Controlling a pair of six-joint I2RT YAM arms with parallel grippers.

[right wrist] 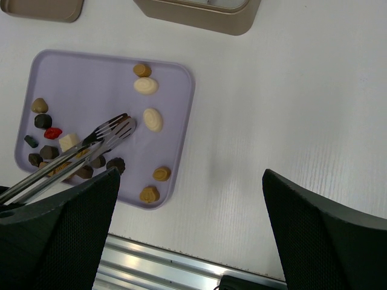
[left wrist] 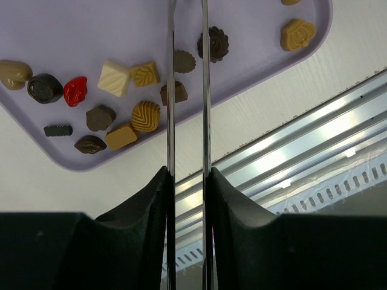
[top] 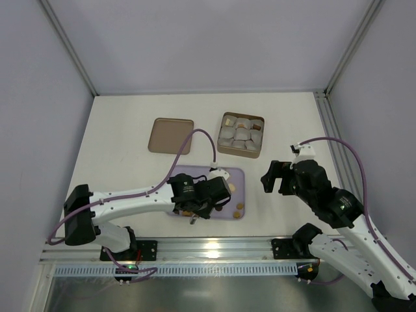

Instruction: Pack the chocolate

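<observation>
Left wrist view has the left tool (left wrist: 187, 181) clamped on a pair of tongs (left wrist: 171, 90), blades squeezed narrow over the lilac tray (left wrist: 60, 36) with nothing visibly pinched, so I'd call this the pick step. Chocolates (left wrist: 115, 77) lie loose on that tray, mostly bunched at its left end. Next move needs the tips around one piece, then a carry to the far box (top: 260, 133). Right tool (right wrist: 190, 172) hangs wide and empty over the counter (right wrist: 290, 121).

White counter (top: 130, 110) fills the frame centre. Plain pale grey walls (top: 208, 39) enclose it at top, left and right. Aluminium posts (top: 68, 45) rise at both upper corners. An aluminium rail (top: 214, 246) spans the bottom edge and reflects the light.
</observation>
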